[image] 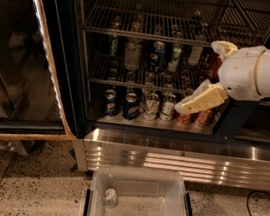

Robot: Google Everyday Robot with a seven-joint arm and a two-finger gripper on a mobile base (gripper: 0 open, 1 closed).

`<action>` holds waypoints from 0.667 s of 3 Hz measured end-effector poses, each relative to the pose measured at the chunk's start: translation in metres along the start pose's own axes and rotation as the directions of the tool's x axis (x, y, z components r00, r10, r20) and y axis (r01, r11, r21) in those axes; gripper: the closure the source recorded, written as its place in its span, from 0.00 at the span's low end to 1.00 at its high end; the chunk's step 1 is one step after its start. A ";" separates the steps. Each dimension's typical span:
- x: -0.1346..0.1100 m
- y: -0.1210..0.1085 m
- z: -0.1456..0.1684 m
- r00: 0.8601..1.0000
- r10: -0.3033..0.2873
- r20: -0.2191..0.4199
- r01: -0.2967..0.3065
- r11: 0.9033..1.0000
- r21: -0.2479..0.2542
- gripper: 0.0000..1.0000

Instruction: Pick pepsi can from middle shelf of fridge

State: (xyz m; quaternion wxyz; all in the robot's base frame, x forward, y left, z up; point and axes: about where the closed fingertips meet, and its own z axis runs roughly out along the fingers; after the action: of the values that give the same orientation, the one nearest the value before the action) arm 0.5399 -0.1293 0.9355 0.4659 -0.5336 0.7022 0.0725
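The fridge [58, 43] stands open with its glass door [10, 61] swung to the left. A dark-blue pepsi can [157, 57] stands upright on the middle shelf [109, 78], a wire rack, between a clear bottle [132, 54] and a green can [175, 59]. My gripper [186, 107], cream-coloured on a white arm [261, 73], reaches in from the right. It hangs in front of the bottom row of cans, below and to the right of the pepsi can and apart from it. It holds nothing.
On the bottom level stand two more blue cans [120, 104], green-and-white cans [159, 106] and orange-red cans [203, 117]. A ribbed steel base [178, 159] juts out below. A clear plastic bin [140, 207] sits on the floor in front. A cable [261, 210] lies at the right.
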 end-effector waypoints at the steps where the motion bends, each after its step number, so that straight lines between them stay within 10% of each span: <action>1: -0.019 -0.046 0.050 0.982 0.016 0.191 -0.040 0.992 0.121 0.00; 2: -0.019 -0.046 0.050 0.982 0.017 0.191 -0.040 0.992 0.121 0.00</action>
State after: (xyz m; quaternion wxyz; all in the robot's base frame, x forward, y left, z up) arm 0.6061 -0.1056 0.9394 0.5616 -0.4842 0.6654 0.0858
